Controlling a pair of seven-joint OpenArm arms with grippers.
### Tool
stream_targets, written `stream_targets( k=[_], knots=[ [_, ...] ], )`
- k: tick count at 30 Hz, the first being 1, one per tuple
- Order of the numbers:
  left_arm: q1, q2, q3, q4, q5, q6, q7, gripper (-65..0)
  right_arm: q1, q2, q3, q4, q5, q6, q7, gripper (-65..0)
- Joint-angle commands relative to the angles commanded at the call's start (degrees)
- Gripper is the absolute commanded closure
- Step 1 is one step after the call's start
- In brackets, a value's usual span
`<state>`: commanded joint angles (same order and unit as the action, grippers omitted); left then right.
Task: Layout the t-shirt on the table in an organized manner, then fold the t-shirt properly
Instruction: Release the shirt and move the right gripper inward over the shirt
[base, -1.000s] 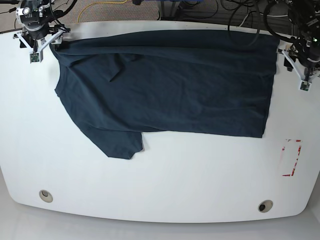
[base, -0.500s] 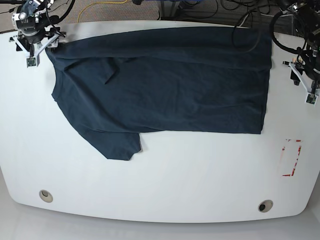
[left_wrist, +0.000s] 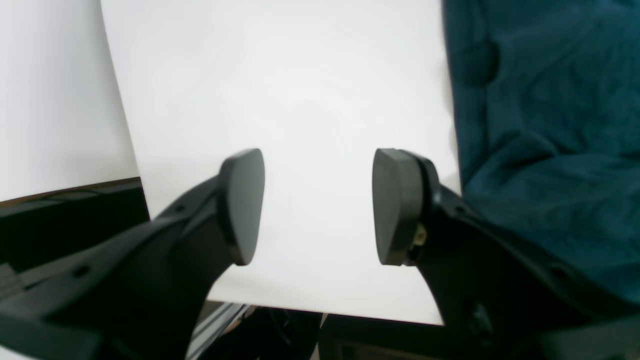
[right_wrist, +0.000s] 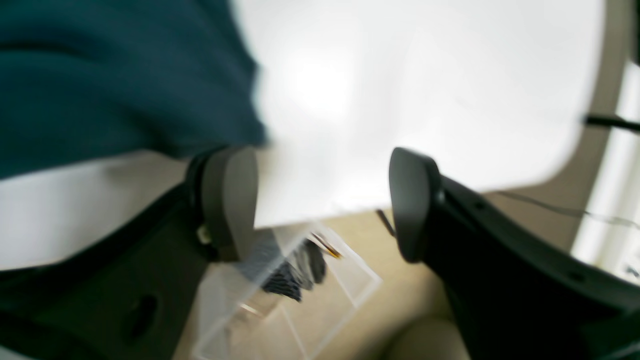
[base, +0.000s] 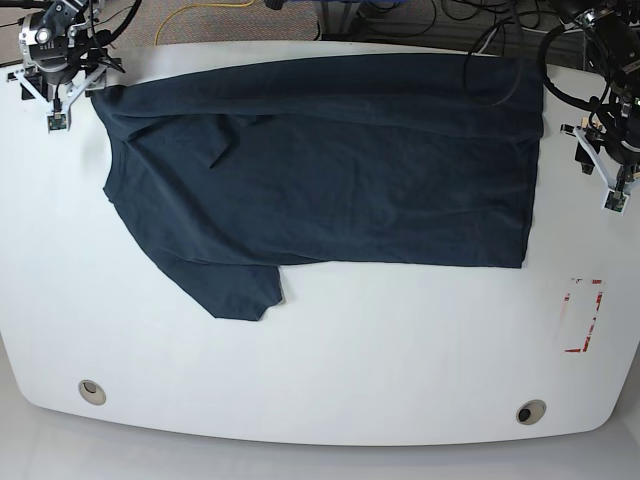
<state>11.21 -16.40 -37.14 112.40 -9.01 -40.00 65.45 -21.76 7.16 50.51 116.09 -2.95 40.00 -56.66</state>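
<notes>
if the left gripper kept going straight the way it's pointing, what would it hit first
Probably the bare white table. The left gripper is open, and the t-shirt lies off to one side of that line.

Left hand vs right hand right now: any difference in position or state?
The left hand sits off the t-shirt's collar side, clear of the cloth; the right hand sits at the opposite far corner, right beside the fabric edge. The left wrist view is sharp, the right blurred. Both are open and empty over the table.
</notes>
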Motion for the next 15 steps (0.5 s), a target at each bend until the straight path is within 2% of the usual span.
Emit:
stream_targets(
  k=[6, 9, 15],
  knots=[
    [-0.97, 1.32, 1.32, 0.00, 0.18, 0.00, 0.00, -31.9, 6.07, 0.18, -0.53, -0.09, 0.18, 0.00, 0.62, -38.7],
    [-1.14, 1.32, 2.29, 0.00, 0.26, 0.00, 0.00, -31.9, 9.41, -1.05, -1.49, -0.09, 0.18, 0.00, 0.53, -38.7],
    [-1.58, 1.32, 2.64, -0.09, 0.26, 0.00, 0.00, -31.9, 11.43, -5.54, -11.34, 0.09, 0.18, 0.00, -2.73, -38.7]
  ],
)
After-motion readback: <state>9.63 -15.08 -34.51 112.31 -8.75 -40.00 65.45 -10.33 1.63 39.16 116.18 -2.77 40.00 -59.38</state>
